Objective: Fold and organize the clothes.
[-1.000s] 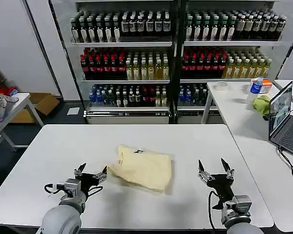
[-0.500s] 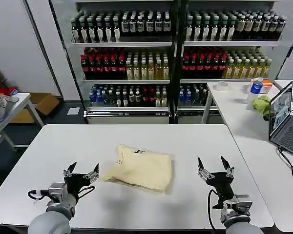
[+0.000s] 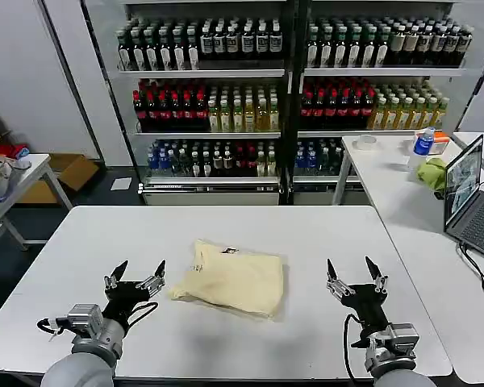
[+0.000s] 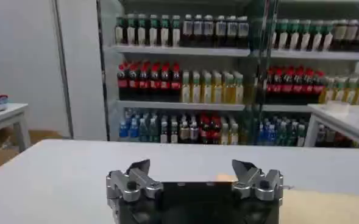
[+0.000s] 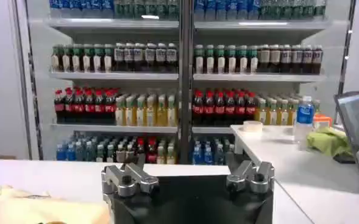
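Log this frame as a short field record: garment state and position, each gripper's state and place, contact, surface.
garment: cream-yellow clothes, folded into a compact wrinkled rectangle, small dark label near its far edge
surface: white table, garment lying near its middle
left gripper: open, beside the garment's left edge, apart from it
right gripper: open, to the right of the garment, apart from it
contact: neither gripper touches the fabric
background: shelves of bottled drinks behind the table

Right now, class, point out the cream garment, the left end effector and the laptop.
cream garment (image 3: 230, 278), head view, middle of fabric
left end effector (image 3: 135, 272), head view, between open fingertips
laptop (image 3: 466, 179), head view, screen
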Controlling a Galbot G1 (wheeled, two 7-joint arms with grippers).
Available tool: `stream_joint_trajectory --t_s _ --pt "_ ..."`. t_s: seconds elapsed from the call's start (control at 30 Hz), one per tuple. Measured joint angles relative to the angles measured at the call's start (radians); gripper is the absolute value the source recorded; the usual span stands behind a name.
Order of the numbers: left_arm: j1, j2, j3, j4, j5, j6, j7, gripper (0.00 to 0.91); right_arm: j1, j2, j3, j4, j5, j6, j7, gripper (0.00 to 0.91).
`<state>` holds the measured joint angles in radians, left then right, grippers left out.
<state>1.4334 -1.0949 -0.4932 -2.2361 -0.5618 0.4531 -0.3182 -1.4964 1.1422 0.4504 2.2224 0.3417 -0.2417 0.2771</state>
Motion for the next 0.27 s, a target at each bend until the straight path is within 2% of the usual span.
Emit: stream_joint_trajectory --t_s 0.27 --pt "0.001 0.0 -0.003 -0.007 -0.012 -0.02 0.005 0.907 0.001 0.005 0.003 0.002 -0.006 -0.004 0.004 0.907"
